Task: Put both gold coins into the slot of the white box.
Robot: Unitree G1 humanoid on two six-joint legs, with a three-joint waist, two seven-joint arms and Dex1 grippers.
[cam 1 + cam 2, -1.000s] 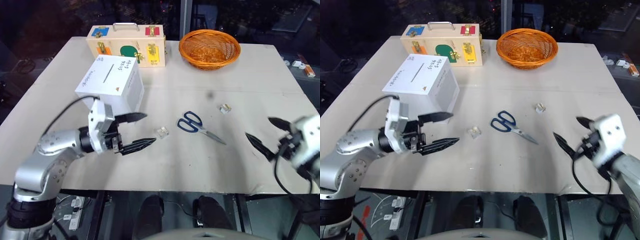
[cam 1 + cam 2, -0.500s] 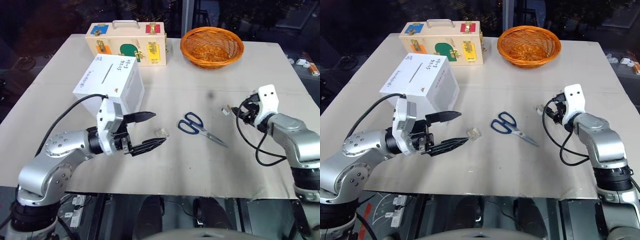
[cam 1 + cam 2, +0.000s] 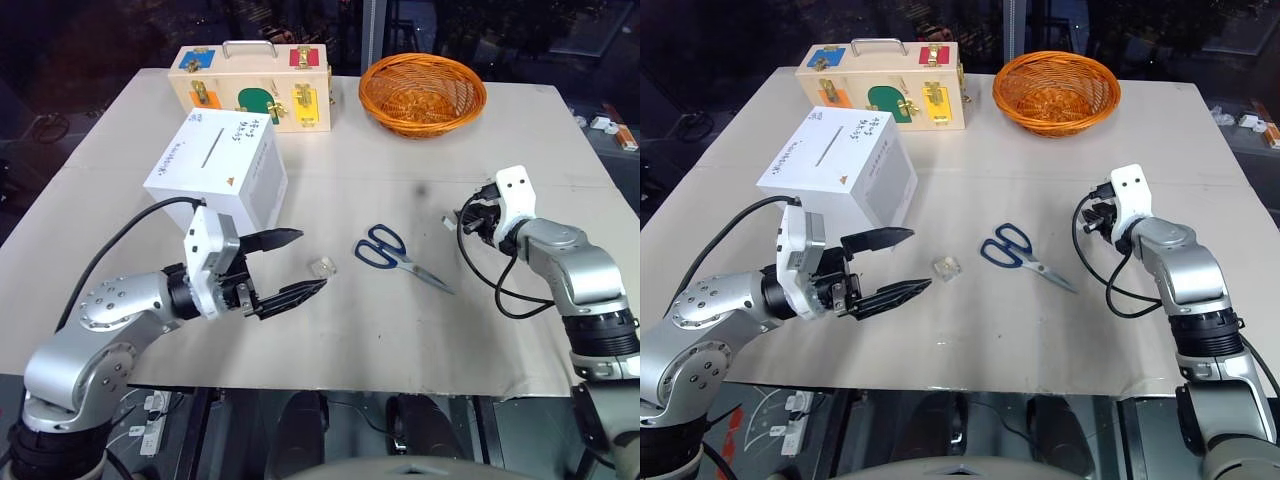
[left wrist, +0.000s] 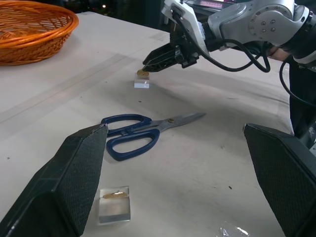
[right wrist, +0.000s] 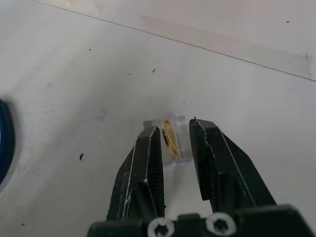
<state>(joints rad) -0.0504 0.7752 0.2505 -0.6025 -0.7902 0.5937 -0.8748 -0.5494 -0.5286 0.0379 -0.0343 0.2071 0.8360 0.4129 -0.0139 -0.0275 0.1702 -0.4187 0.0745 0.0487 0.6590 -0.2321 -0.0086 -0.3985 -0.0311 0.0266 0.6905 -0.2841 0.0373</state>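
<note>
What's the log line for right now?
right gripper at gold coin on clear block | left gripper jaws open, near second coin | white box: both coins outside

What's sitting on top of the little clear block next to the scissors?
A gold coin stands on edge in that clear block. Whether anything lies underneath the block cannot be seen.

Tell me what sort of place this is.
Probably a robot test bench, by dark windows: a plain table laid out with a wooden latch box, a white slotted box, scissors and a basket.
</note>
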